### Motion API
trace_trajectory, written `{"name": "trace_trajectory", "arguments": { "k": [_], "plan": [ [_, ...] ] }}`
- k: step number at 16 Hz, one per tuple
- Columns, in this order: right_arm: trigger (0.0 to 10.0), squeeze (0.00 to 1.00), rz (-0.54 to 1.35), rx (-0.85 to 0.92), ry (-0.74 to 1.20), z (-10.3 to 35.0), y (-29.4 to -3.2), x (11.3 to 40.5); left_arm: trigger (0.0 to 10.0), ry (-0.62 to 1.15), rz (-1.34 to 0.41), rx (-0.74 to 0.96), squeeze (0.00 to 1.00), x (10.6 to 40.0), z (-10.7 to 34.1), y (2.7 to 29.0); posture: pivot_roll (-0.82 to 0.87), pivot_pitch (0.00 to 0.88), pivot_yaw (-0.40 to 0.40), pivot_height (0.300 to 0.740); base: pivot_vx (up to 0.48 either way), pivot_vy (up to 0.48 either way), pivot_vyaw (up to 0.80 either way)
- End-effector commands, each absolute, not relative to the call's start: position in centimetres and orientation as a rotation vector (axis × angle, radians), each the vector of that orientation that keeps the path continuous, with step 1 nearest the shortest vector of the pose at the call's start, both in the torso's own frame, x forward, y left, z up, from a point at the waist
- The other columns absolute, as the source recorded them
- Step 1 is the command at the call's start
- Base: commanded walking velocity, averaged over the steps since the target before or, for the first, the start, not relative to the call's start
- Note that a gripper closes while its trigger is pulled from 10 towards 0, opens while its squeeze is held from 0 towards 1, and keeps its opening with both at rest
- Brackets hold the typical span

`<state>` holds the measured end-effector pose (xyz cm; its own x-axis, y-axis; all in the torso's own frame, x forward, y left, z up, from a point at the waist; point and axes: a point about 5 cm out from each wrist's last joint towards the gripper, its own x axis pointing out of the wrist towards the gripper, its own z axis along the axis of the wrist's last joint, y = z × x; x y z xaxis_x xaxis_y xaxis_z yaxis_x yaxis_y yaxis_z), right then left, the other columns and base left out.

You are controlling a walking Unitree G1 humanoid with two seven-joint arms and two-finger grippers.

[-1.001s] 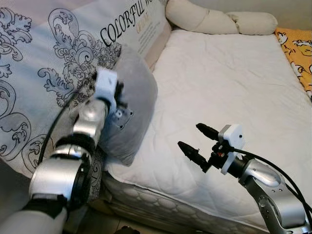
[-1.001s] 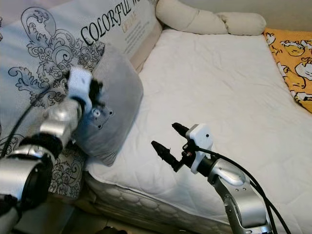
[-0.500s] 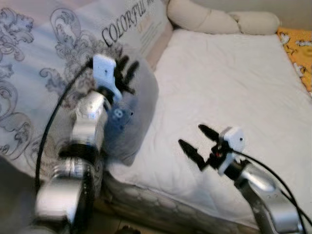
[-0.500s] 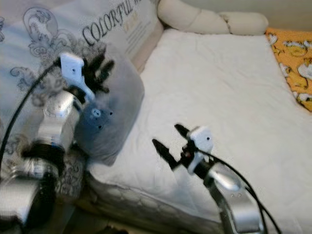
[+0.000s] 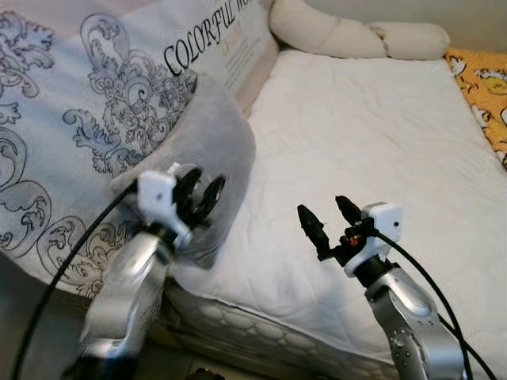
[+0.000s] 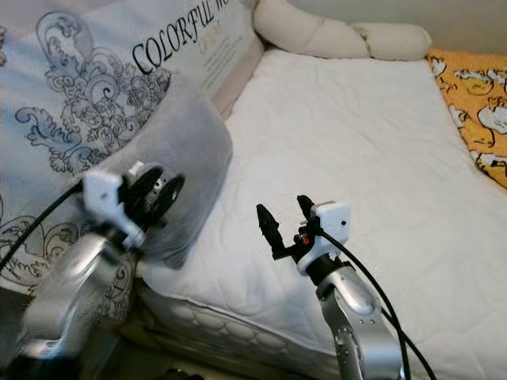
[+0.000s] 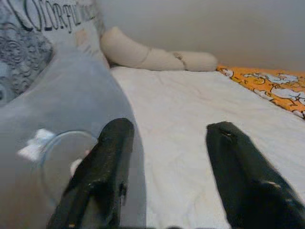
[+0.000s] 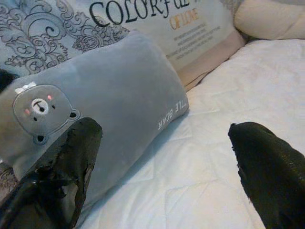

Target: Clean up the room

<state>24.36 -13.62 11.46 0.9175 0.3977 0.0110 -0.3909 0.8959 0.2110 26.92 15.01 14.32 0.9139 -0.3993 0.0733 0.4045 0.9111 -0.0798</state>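
Nearest the camera, two silver arms reached forward over the near edge of a bed [image 5: 380,119]. The left claw [image 5: 200,195] hung just in front of a grey pillow [image 5: 218,134], its two black fingers [image 7: 102,162] spread apart with nothing between them. In the left wrist view the pillow's grey fabric lay right beside one finger; whether they touched could not be told. The left arm looked blurred.

The right claw [image 5: 325,220] hovered above the white quilted mattress near the bed's front edge, well apart from the pillow. Its fingers [image 8: 71,157] were also spread wide and held nothing. A black cable ran back along each arm.

The grey pillow stood tilted on the left side of the mattress, leaning against a large printed cushion [image 5: 87,119]. The right wrist view showed a small embroidered bear face [image 8: 40,110] on the pillow, and white lettering near one corner.

The large cushion behind it was pale, with dark scrollwork and big black letters that began "COLORFUL". It sat propped along the bed's left side.

Farther back, the bare white mattress stretched away. At its far end lay a long cream bolster [image 5: 356,36], knotted in the middle, against the wall. At the far right edge lay an orange patterned cloth [image 5: 483,87].
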Motion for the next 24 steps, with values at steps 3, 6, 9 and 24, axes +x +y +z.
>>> {"name": "trace_trajectory", "arguments": {
  "k": [3, 6, 9, 24],
  "plan": [
    [10.0, 0.00, 0.379, 0.215, 0.019, 11.7, -13.9, 24.2, 10.0, -0.003, -0.421, -0.079, 0.70, 25.4, 14.8, 15.1, -0.07, 0.000, 0.027, 0.740, 0.000, 0.000, 0.00],
    [10.0, 0.00, 0.376, 0.217, 0.018, 11.6, -13.8, 24.3, 10.0, 0.033, -0.385, -0.099, 0.00, 25.1, 15.1, 15.4, -0.07, 0.000, 0.036, 0.740, 0.000, 0.000, 0.00],
    [10.0, 0.00, 0.369, 0.220, 0.014, 11.7, -13.8, 24.3, 10.0, 0.036, -0.362, -0.138, 0.00, 25.3, 15.3, 15.5, -0.07, 0.000, 0.045, 0.740, 0.000, 0.000, 0.00],
    [10.0, 0.00, 0.334, 0.215, 0.021, 12.2, -13.5, 24.8, 10.0, 0.249, 0.011, -0.003, 0.00, 25.0, 14.5, 18.9, -0.06, 0.000, 0.036, 0.740, 0.000, 0.000, -0.05]
  ]
}}
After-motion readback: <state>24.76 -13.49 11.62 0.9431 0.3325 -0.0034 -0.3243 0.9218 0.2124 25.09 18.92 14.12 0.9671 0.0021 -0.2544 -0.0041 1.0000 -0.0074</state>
